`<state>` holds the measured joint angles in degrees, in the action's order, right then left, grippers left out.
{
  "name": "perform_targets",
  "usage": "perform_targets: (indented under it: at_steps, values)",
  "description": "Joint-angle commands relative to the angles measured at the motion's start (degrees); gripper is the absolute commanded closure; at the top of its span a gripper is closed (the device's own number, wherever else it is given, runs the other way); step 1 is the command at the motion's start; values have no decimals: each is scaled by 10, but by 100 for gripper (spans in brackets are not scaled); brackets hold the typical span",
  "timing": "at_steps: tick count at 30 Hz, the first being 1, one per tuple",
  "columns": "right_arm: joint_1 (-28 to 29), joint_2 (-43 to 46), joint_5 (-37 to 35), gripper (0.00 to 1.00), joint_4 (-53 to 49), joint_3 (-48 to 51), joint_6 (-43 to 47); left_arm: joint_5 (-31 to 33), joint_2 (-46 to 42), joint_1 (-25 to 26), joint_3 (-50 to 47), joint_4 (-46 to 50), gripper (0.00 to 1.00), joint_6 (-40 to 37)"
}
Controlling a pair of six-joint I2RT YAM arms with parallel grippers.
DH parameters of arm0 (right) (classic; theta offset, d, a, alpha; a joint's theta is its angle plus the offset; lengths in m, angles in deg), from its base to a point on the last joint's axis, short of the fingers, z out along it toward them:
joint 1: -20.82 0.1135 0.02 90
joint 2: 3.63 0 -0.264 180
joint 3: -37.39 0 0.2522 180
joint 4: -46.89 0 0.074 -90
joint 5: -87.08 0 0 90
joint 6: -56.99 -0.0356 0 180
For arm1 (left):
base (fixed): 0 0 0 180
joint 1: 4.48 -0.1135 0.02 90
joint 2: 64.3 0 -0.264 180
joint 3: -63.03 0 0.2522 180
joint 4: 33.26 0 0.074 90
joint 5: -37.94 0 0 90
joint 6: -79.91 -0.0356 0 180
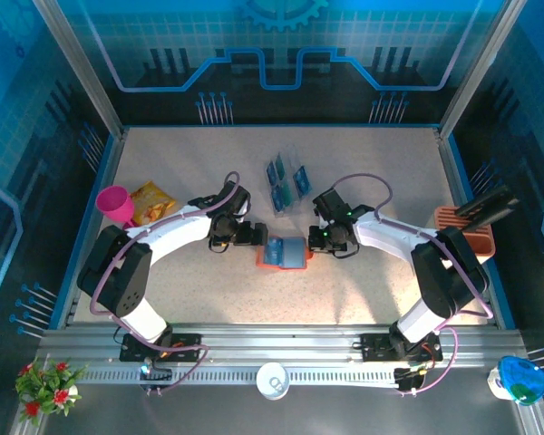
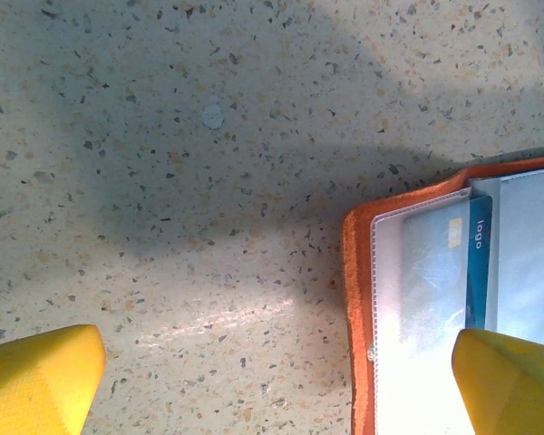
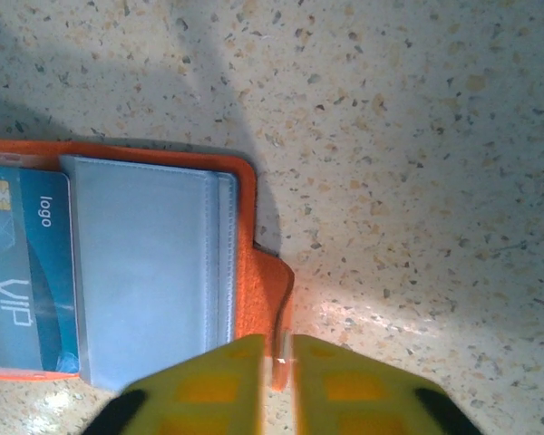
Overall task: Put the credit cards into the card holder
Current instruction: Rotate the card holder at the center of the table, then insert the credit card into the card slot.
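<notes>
**At mid-table: one card in, the rest waiting**

On the left, the left pincer (image 2: pixel 278 353) hangs just above the table (image 1: pixel 372 172) with its jaws spread as wide as they go and nothing between them. One yellow finger (image 2: pixel 512 385) sits over the far left corner of the holder (image 1: pixel 284 252); the other is over bare table. The holder lies open and flat between the two arms, orange edge out and grey-blue pockets up.

A blue card (image 3: pixel 27 272) marked "VIP" and "logo" is already tucked into the holder, lying partly under a clear sleeve. That is the part of the job done, as far as I can judge.

Beyond the holder, near but not touching it, the loose cards (image 1: pixel 286 184) lie in a small cluster on the table. There are several, blue and teal, and their exact number is hard to make out. All of them are left to load.

On the right, the right pincer (image 3: pixel 276 358) is nearly closed. The holder's orange tab (image 3: pixel 274 290) runs into the narrow slit between its jaws, so it appears to pinch the tab and pin the holder in place.
</notes>
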<state>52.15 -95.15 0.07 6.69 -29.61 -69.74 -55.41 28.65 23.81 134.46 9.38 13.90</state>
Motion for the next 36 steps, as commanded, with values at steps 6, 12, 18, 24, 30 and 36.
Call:
perform_targets:
  at_steps: [6,12,18,24,30,36]
  values:
    - [-6,43,-1,74,-16,-18,-18,-11,-4,2,-16,15,1,-11]
    - [8,51,25,82,6,-32,-26,0,1,3,-26,18,1,-15]
    - [38,20,66,89,65,-35,-36,8,12,3,-34,15,1,-15]
    - [64,-25,81,93,109,-44,-50,19,25,2,-37,19,1,-18]
    - [70,-65,90,96,134,-49,-60,26,42,2,-32,29,1,-20]
    - [75,-93,92,98,138,-63,-60,25,47,1,-33,28,1,-24]
